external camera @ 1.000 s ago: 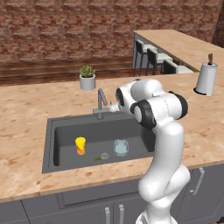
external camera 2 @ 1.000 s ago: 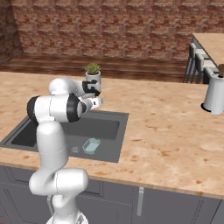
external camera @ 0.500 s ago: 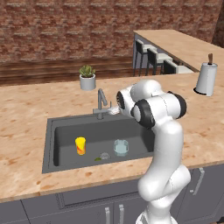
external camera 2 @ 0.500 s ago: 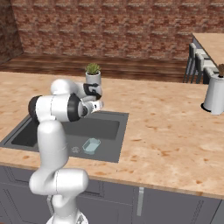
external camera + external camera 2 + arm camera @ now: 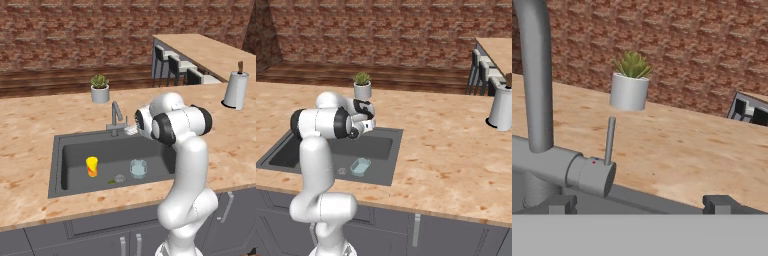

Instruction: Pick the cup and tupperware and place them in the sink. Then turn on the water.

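- Down in the sink [image 5: 70, 150], the cup [image 5: 92, 166] stands upright on the basin floor toward the left side.
- Right of it, well apart, the tupperware [image 5: 138, 168] sits flat on the same floor; in the right base view the tupperware [image 5: 359, 167] lies near the basin's front right corner.
- Between the two, a small round drain [image 5: 119, 178] shows in the floor.
- At the sink's back edge stands the faucet [image 5: 115, 116], with the arm's hand close beside it on its right.
- Seen from the hand view, the claw [image 5: 639, 204] is released, its two dark fingertips [image 5: 719, 203] spread wide at the bottom with nothing between them.
- Just ahead of the claw is the faucet's thin lever handle [image 5: 610, 139], pointing upward from a grey cylindrical body [image 5: 592, 175]; the fingertips do not touch it.
- Behind the faucet, on the light wood-look surface [image 5: 30, 125], rests a small potted plant [image 5: 100, 88] in a white pot.
- Far right on the surface stands a paper-towel roll [image 5: 236, 89].
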